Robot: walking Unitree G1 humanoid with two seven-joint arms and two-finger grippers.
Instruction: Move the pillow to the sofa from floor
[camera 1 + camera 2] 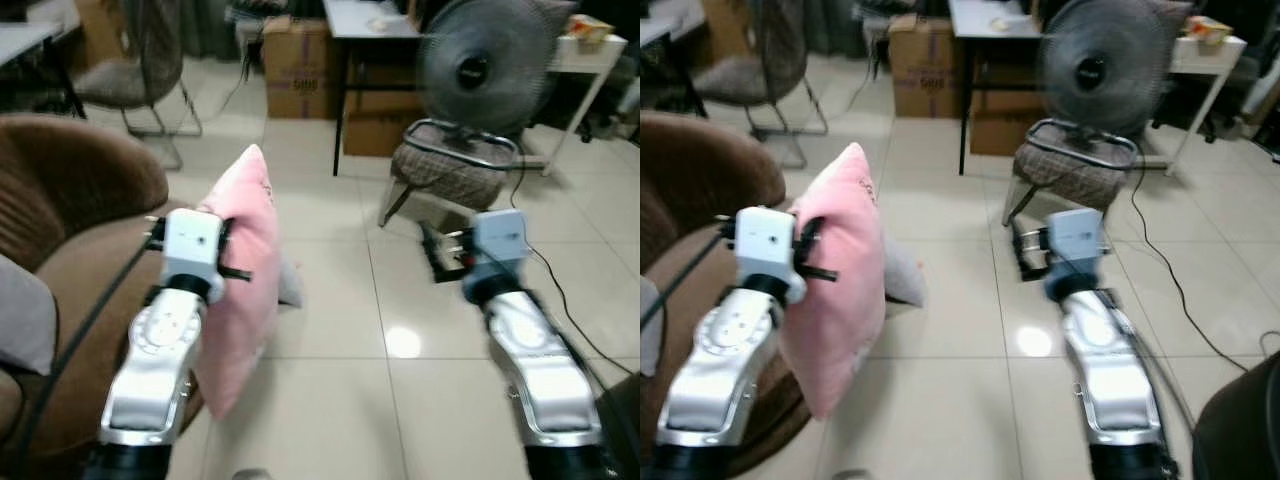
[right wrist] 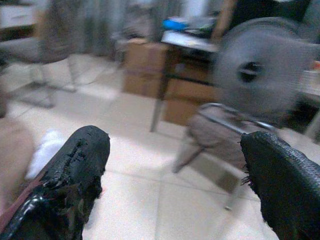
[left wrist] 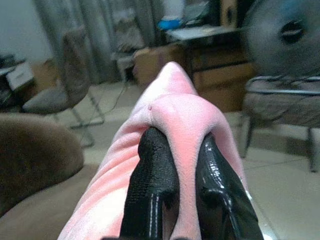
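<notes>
The pink pillow (image 1: 240, 285) is held off the floor by the left pincer (image 3: 182, 175), whose two black fingers (image 3: 152, 180) are clamped on a fold of the fabric, with pink cloth pinched between them. The pillow stands on edge, its long axis running roughly from 12 o'clock to 6 o'clock in the head views: one corner points up and away toward the back of the room, the opposite corner hangs down toward the tiled floor (image 1: 400, 400). It is placed just beside the brown sofa (image 1: 70, 230), at the sofa's 3 o'clock side, near the seat edge. A small white cloth-like thing (image 1: 290, 285) is seen behind the pillow's lower part; what it is cannot be told.

The right pincer (image 2: 175, 175) is held out over the floor at about 3 o'clock from the pillow, well apart from it, its fingers spread wide with nothing between them. Beyond it, at 1 o'clock, a grey fan (image 1: 485, 65) stands over a padded stool (image 1: 450, 165), and a cardboard box (image 1: 295, 70) sits beside a desk (image 1: 365, 20).
</notes>
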